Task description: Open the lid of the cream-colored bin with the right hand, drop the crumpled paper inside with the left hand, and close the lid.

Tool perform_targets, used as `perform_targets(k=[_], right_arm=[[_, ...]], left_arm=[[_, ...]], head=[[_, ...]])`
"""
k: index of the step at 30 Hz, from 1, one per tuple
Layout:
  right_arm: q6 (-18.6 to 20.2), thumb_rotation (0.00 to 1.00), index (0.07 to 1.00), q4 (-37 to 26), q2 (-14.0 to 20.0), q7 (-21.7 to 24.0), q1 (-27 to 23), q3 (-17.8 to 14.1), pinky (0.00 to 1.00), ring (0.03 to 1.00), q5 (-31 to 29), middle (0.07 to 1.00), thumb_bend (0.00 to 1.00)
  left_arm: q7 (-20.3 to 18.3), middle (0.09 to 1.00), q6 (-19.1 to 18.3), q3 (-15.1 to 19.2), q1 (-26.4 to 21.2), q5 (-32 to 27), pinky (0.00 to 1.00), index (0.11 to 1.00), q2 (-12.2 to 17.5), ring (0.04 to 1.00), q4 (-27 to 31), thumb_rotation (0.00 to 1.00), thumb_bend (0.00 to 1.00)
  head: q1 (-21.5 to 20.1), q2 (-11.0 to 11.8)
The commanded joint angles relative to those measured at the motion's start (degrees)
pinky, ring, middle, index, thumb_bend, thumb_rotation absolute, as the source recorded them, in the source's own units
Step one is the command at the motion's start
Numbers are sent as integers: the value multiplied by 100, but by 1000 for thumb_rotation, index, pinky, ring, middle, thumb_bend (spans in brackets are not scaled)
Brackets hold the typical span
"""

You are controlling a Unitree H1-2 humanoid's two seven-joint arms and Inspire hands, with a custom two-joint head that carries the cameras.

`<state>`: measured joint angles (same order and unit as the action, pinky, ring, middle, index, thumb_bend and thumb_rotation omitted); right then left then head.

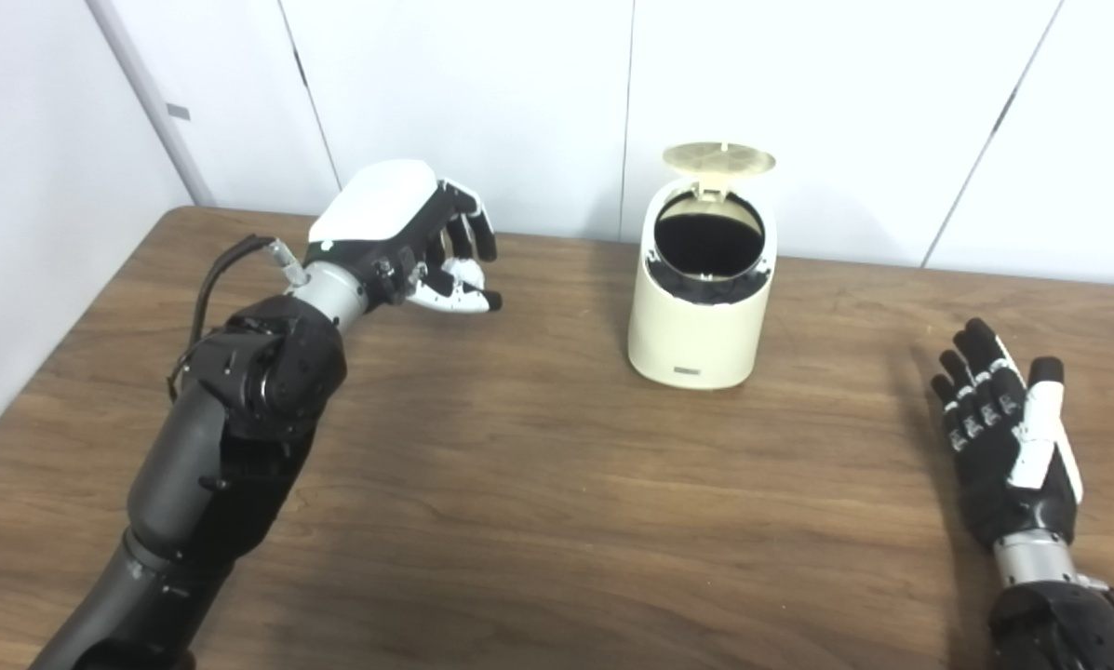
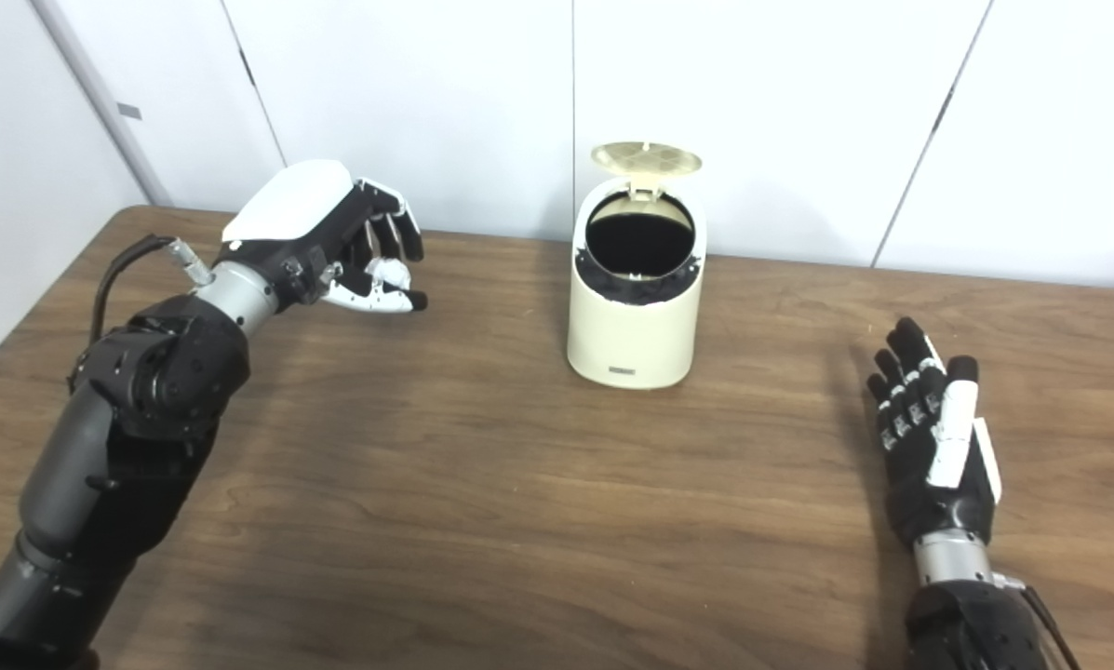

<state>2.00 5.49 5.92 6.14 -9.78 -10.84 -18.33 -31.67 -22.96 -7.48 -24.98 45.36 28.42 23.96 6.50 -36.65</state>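
The cream-colored bin (image 1: 701,321) stands upright at the back middle of the table. Its round lid (image 1: 718,159) is tipped up behind the dark opening, whose inside I cannot make out. My left hand (image 1: 426,247) hovers to the left of the bin, well apart from it, fingers curled over the thumb. A small white lump, the crumpled paper (image 1: 466,271), shows between them, mostly hidden. My right hand (image 1: 1008,433) hovers at the right side of the table, palm down, open, fingers spread and holding nothing, well clear of the bin.
The brown wooden table (image 1: 557,521) runs back to white wall panels just behind the bin. Its left edge slants along a white wall beside my left arm (image 1: 231,437).
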Motion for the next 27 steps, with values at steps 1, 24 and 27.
perform_targets(k=[1,24,27], right_arm=[[9,1000,916,36,-59,-50,-23,44,977,968,45,960,551],[-254,1000,889,285,-180,-77,-64,36,927,934,178,931,560],[-297,1000,888,313,-194,-60,-60,50,925,930,183,927,566]], left_arm=[[146,458,130,22,-313,26,364,525,45,361,26,0,495],[58,479,67,-370,-946,298,331,509,-398,379,-280,0,471],[104,482,116,-379,-1003,216,334,509,-492,381,-351,0,471]], head=[[-6,6],[-147,294],[-182,323]])
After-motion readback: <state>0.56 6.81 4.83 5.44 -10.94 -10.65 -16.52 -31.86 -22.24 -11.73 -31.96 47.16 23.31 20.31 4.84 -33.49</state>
